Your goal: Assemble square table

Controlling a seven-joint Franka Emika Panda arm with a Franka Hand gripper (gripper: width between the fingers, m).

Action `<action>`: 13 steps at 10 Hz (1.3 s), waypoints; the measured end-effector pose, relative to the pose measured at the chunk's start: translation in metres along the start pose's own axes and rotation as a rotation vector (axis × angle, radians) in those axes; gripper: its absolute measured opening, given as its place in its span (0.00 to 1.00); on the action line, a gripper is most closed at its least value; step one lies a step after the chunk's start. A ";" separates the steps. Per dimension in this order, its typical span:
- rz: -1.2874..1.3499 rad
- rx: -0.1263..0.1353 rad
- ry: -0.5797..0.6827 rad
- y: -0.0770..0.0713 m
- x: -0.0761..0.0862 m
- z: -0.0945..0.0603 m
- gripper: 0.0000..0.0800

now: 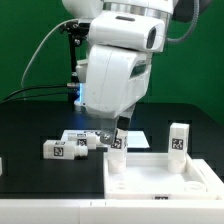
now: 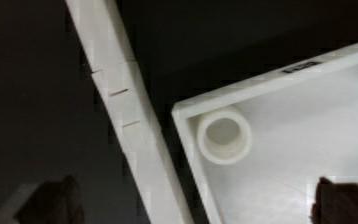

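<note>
Gripper (image 2: 201, 200) | jaws spread wide, empty (over corner of square top (image 2: 291, 150)) | leg (image 1: 178, 139) upright nearby

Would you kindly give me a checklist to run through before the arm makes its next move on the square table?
1. Hand open and empty: ok; its fingers stand apart with nothing gripped between them.
2. Table top lying flat: ok.
3. Corner hole free: ok; nothing sits in it.
4. Loose legs in sight: ok; several lie at the exterior view's left of the hand, and one upright leg stands at its right.
5. Hand lined up on a leg: not ok; the wrist view shows only the table top's corner, no leg.
</note>
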State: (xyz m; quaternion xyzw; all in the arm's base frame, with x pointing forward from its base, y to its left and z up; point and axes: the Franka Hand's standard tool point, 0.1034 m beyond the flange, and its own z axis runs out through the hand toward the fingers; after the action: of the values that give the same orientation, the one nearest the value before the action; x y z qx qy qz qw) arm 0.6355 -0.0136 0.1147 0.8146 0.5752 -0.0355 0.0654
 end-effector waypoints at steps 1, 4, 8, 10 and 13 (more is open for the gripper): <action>0.002 -0.001 0.000 0.001 -0.001 -0.001 0.81; 0.146 0.022 -0.008 0.004 -0.026 -0.006 0.81; 0.109 0.031 -0.009 -0.003 -0.068 -0.015 0.81; 0.110 0.032 -0.010 -0.003 -0.069 -0.014 0.81; -0.025 0.085 0.008 -0.023 -0.110 0.004 0.81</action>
State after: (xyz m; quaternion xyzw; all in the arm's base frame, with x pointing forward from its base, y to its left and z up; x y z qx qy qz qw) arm 0.5775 -0.1092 0.1236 0.8095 0.5836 -0.0576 0.0280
